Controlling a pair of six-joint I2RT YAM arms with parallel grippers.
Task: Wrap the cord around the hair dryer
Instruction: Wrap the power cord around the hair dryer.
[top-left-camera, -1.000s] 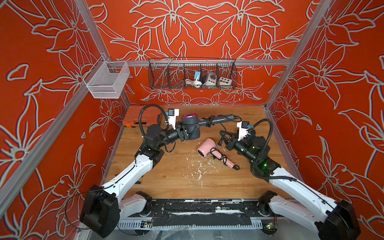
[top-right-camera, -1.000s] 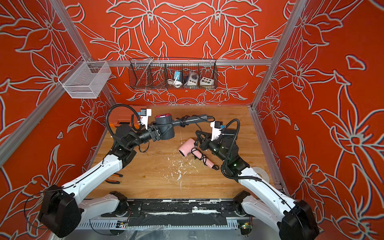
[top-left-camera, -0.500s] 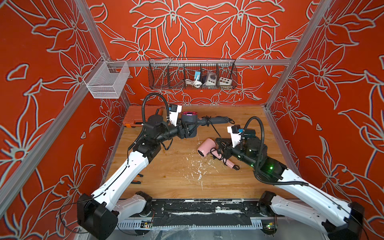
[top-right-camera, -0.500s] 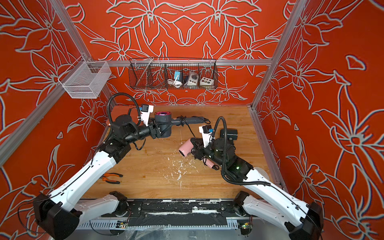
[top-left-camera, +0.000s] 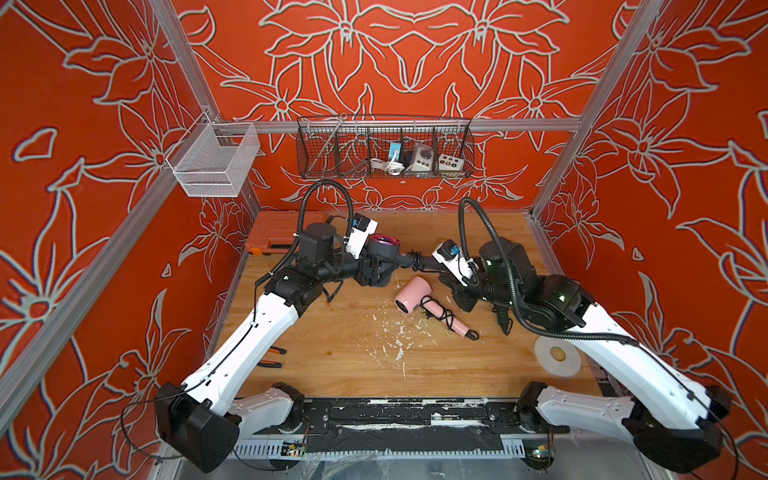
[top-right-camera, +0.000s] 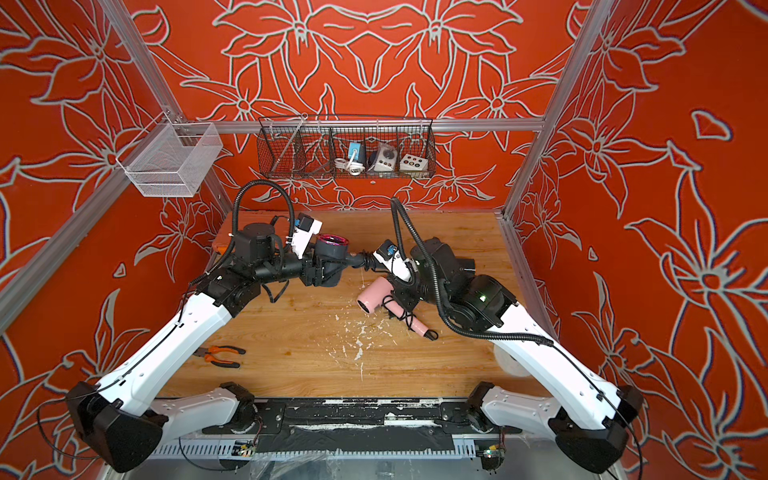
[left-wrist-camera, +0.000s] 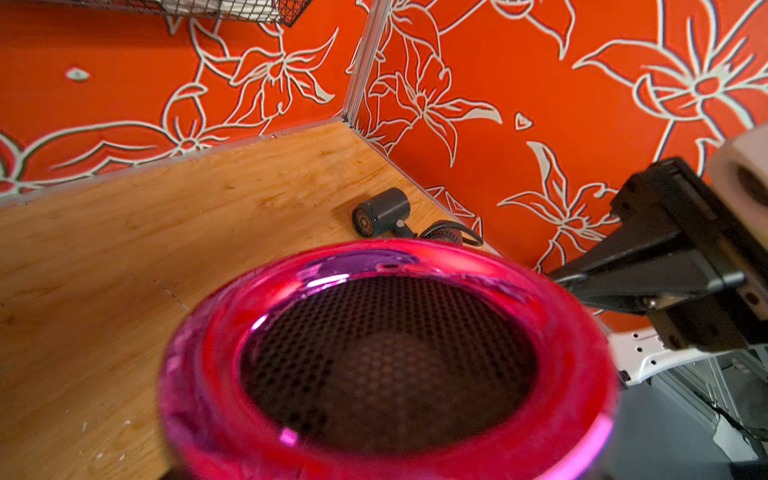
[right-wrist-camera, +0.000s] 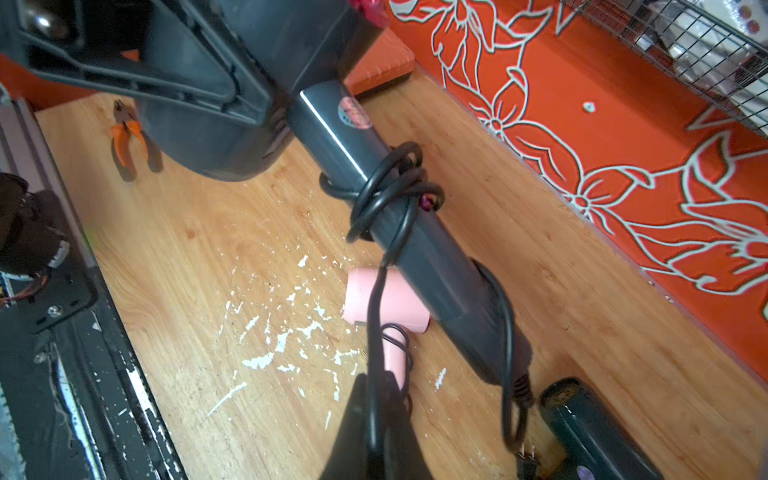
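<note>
Top views high, downward over whole table (top-left-camera: 332, 353); wrist views close, sharing the dark hair dryer (right-wrist-camera: 440, 282).

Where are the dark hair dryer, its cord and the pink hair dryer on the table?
dark hair dryer (right-wrist-camera: 440, 286): right wrist view, middle of its handle.
cord (right-wrist-camera: 388, 189): right wrist view, the loops around the handle.
pink hair dryer (top-left-camera: 409, 293): a top view, its barrel.
</note>
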